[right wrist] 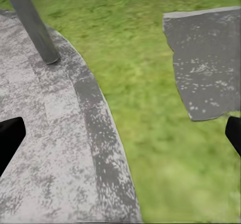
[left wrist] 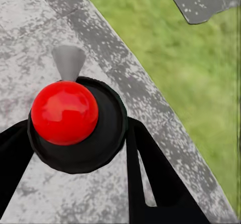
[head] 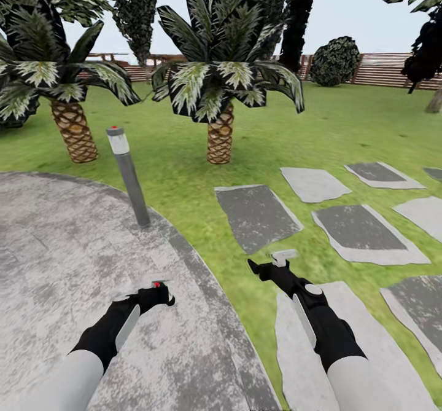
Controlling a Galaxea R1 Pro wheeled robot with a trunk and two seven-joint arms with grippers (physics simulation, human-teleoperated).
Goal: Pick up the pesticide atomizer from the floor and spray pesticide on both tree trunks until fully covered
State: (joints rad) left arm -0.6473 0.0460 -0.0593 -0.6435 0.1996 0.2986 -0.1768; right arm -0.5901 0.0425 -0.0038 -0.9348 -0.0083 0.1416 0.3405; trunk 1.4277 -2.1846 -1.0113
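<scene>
The robot is on its way with no atomizer in sight: the right gripper [head: 265, 268] jaws stand released, while the left gripper [head: 161, 288] jaws hold a black, red-topped object. It does well to roll off the paved circle [head: 55, 257] onto the lawn [head: 344, 122], steering clear of the lamp post [head: 129, 177] and the short palms [head: 221, 134].

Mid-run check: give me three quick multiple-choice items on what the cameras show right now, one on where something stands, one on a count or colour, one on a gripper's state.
1. Where does the grey post stand?
A. On the edge of the curved paved area, beside the grass
B. Among the stepping stones
C. Against the fence

2. How many short palms with scaly orange-brown trunks stand on the lawn ahead?
A. One
B. Two
C. Four

3. What is the right gripper's state?
A. Shut on a bottle
B. Open and empty
C. Shut on the post

Answers:
1 A: the grey post rises from the rim of the paved area, grass right next to it.
2 B: one palm at left, another palm near the centre.
3 B: the right gripper has its fingertips far apart in the right wrist view, with just ground between them.
</scene>
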